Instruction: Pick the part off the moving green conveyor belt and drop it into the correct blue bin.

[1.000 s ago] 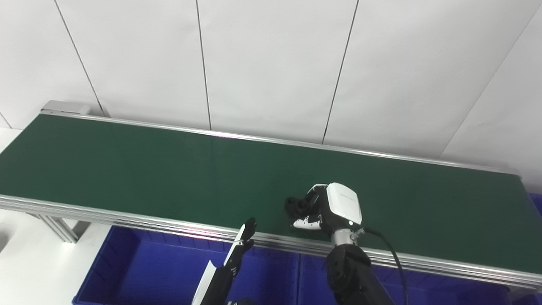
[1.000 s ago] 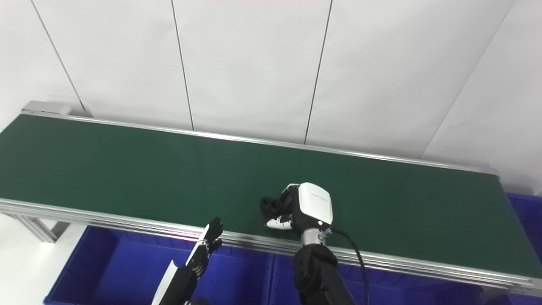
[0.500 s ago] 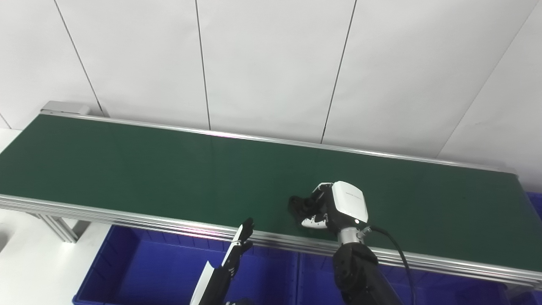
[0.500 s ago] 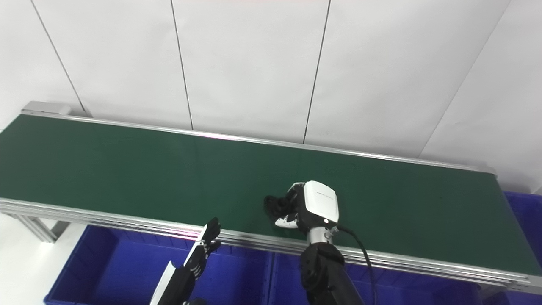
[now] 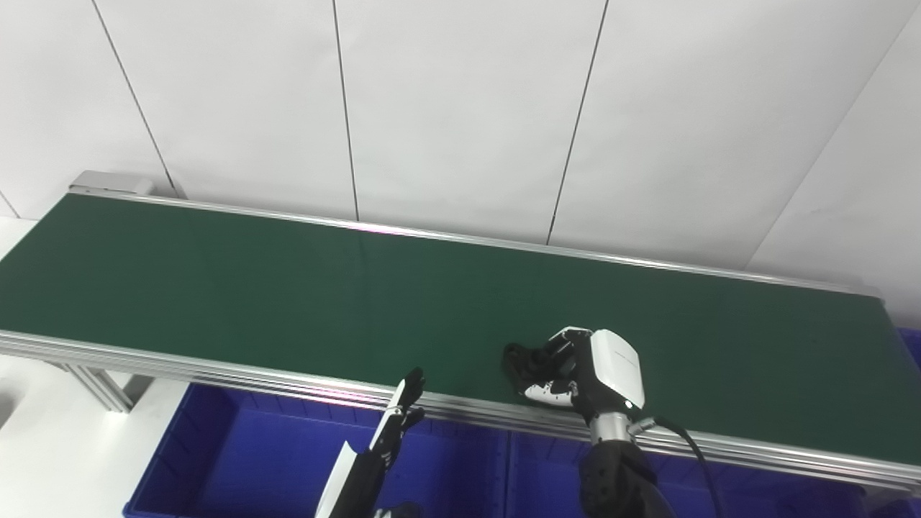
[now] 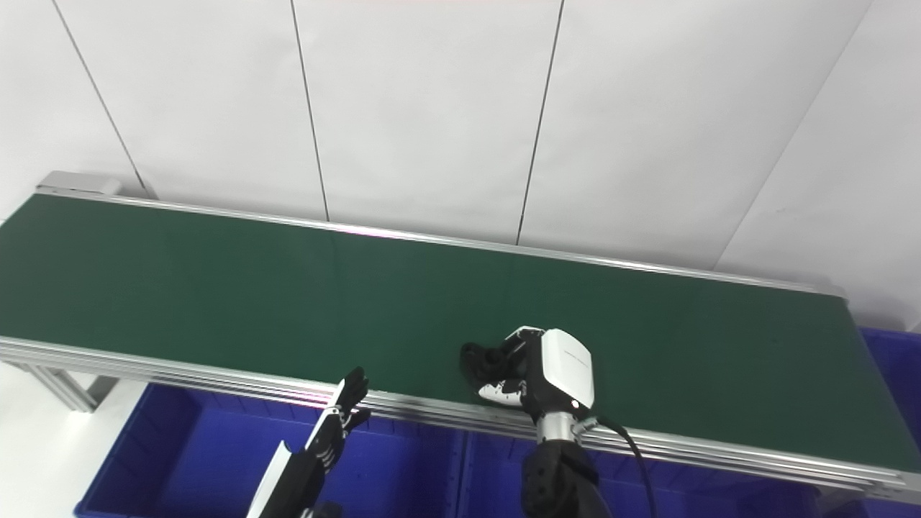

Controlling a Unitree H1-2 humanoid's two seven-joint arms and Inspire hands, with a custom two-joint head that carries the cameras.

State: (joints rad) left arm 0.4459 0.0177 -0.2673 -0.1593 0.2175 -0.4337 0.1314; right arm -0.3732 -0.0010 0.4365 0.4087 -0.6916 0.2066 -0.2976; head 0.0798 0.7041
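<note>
A small black part [image 5: 519, 360] sits in the curled fingers of my right hand [image 5: 593, 367], just above the green conveyor belt [image 5: 252, 288] near its front rail. The hand's white back faces the camera, so most of the grasp is hidden. My left hand [image 5: 399, 414] is open with its fingers stretched out. It hovers in front of the belt's near rail, over the left blue bin [image 5: 245, 453], and holds nothing.
A second blue bin [image 5: 547, 475] lies below the rail under my right arm. Another blue bin [image 6: 888, 360] shows past the belt's right end. An aluminium rail [image 5: 216, 370] borders the belt's front edge. A white panelled wall stands behind.
My right hand has drawn the black part toward the belt's near rail and slightly to the right. My left hand has shifted slightly to the left and stays open.
</note>
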